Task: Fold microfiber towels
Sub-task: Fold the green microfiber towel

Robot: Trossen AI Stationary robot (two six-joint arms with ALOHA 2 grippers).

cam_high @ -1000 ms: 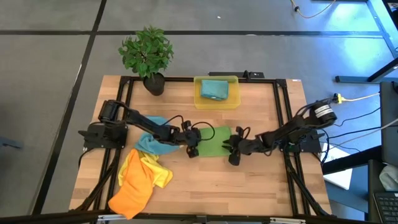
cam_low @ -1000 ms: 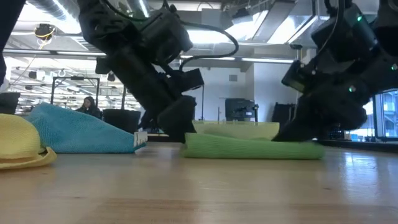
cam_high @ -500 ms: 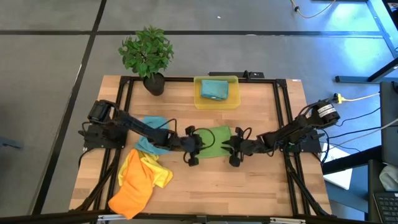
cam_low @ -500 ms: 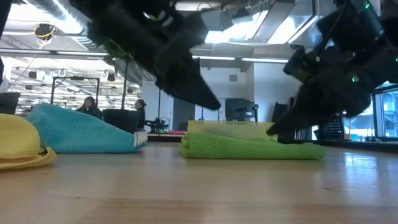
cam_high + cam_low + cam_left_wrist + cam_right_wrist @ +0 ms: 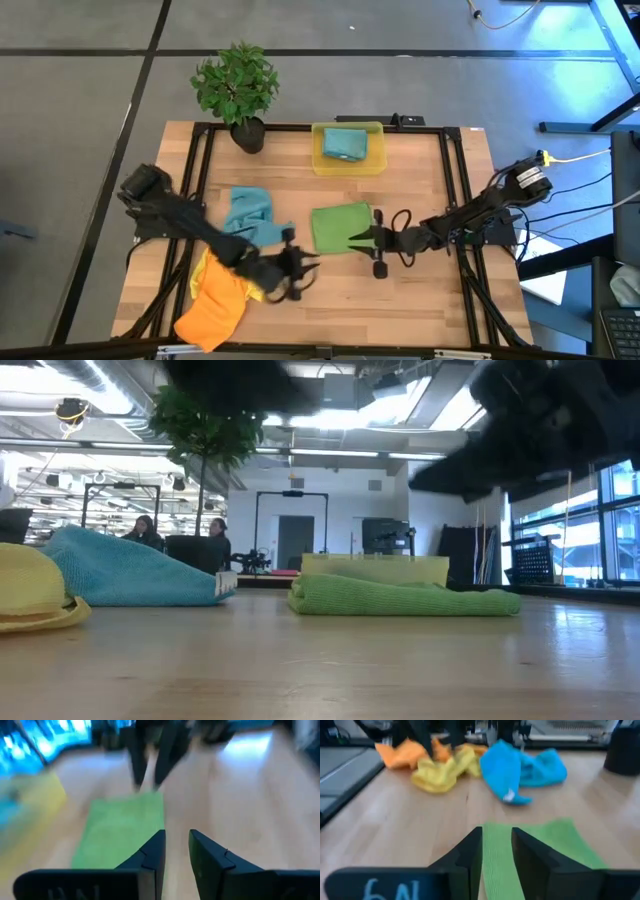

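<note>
A green towel (image 5: pixel 340 228) lies folded flat on the table's middle, also in the low view (image 5: pixel 400 598). My right gripper (image 5: pixel 352 238) hovers just off its right near corner, raised clear, with a narrow empty gap between the fingers (image 5: pixel 496 832). My left gripper (image 5: pixel 312 266) hangs over bare wood near and left of the towel, its fingers slightly parted and empty (image 5: pixel 176 837). A crumpled teal towel (image 5: pixel 248 212) rests left of the green one. A yellow towel (image 5: pixel 225 268) and an orange towel (image 5: pixel 212 310) lie heaped at the near left.
A yellow bin (image 5: pixel 318 150) holding a folded teal cloth stands at the far edge. A potted plant (image 5: pixel 237 85) stands at the far left corner. Bare wood stretches along the near edge and right of the green towel.
My left gripper has come off the green towel's left edge, rising and swinging toward the table's near left. My right gripper has lifted off the towel's right edge. The green towel stays flat where it was.
</note>
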